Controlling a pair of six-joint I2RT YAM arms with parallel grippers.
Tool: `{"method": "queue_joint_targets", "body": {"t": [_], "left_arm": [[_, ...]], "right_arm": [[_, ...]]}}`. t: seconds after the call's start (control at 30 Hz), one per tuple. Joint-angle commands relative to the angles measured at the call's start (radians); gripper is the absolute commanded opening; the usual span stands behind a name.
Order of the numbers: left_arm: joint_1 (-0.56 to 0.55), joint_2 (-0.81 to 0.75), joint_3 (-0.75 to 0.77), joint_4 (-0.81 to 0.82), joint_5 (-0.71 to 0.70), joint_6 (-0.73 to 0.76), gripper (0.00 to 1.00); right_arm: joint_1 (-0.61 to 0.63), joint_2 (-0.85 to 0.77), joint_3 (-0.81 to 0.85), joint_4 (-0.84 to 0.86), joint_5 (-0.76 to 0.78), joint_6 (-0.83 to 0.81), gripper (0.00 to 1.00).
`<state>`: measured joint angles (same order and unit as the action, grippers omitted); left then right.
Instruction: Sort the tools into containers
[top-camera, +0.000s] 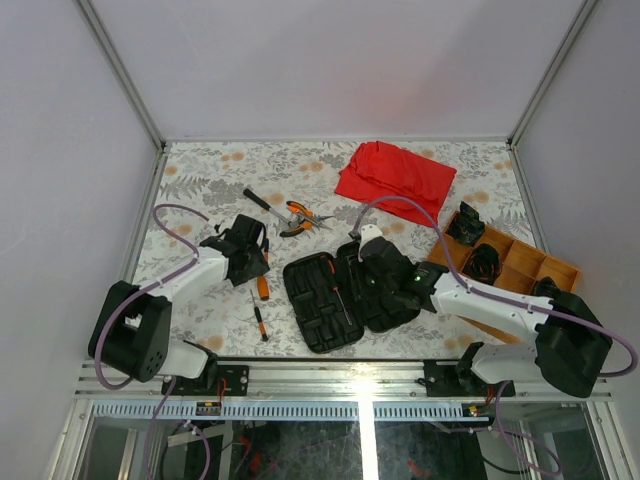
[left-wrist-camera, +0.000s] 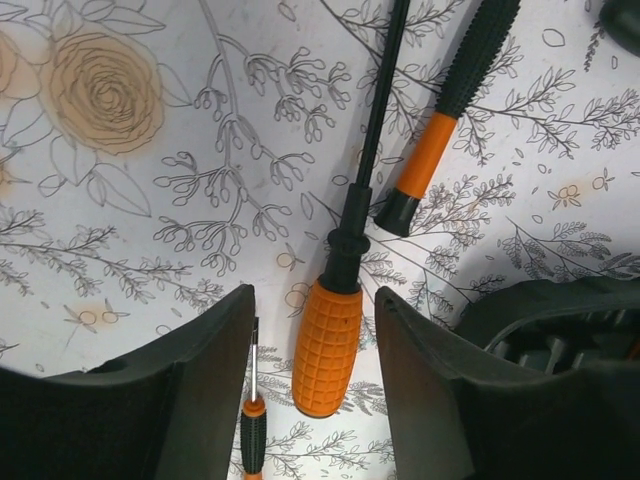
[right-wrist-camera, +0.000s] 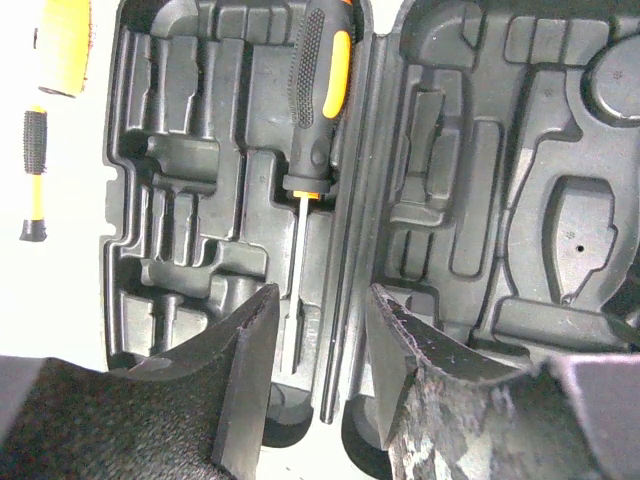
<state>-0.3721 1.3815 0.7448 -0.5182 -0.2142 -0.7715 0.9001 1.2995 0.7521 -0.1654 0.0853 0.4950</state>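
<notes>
— What is under the right gripper (right-wrist-camera: 322, 296)?
— A black case (right-wrist-camera: 200, 150), lying open, its 2 halves side by side with the hinge running up the middle. Both halves are full of moulded slots.
— Anything in them?
— 1 screwdriver (right-wrist-camera: 318, 90) with a black-and-orange handle, in the half on the view's left, just beside the hinge. Its handle is at the top, and its thin shaft points down towards the gripper.
— And the fingers (right-wrist-camera: 240, 380)?
— Apart, with the end of the shaft showing in the gap. They grip nothing.
— Outside the case?
— On the pale table (right-wrist-camera: 60, 300) at the left edge lie a small screwdriver (right-wrist-camera: 35, 180) and, above it, an orange handle (right-wrist-camera: 62, 45), cut off by the frame.
</notes>
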Motion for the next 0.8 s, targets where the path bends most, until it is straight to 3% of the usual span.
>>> {"method": "queue_joint_targets", "body": {"t": [0.0, 0.77], "left_arm": [[0.007, 0.030, 0.035, 0.070, 0.026, 0.022, 0.48], [-0.006, 0.104, -0.004, 0.109, 0.073, 0.014, 0.33]], "right_arm": [[-0.007, -0.043, -0.031, 0.025, 0.003, -0.018, 0.47], [-0.008, -0.053, -0.063, 0.027, 0.014, 0.001, 0.44]]}}
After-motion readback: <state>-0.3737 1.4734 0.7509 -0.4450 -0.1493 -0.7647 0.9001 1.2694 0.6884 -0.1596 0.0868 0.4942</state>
